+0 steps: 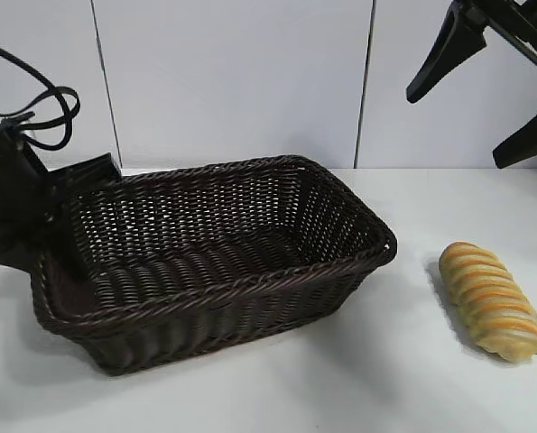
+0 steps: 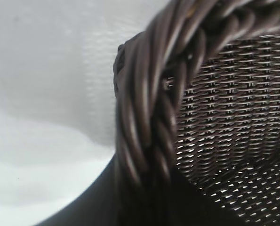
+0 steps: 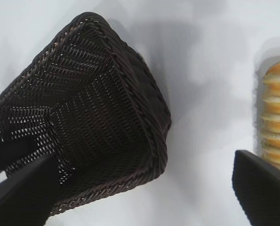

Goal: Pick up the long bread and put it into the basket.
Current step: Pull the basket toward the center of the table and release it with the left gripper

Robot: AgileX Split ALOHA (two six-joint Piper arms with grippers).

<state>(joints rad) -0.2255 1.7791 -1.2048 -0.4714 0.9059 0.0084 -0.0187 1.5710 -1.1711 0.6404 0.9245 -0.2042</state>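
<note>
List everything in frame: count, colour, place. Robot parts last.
basket: 1, dark brown wicker, on the table left of centre, nothing inside.
long bread: 1, golden yellow with orange-brown ridges, on the table right of the basket, apart from it.
table: 1, white, under both.
wall: white panels with vertical seams, behind the table.
left claw: 1, black, at the basket's left end by the rim; cable looped above it.
right claw: 1, black, open, raised at upper right, above the bread and touching nothing.
</note>
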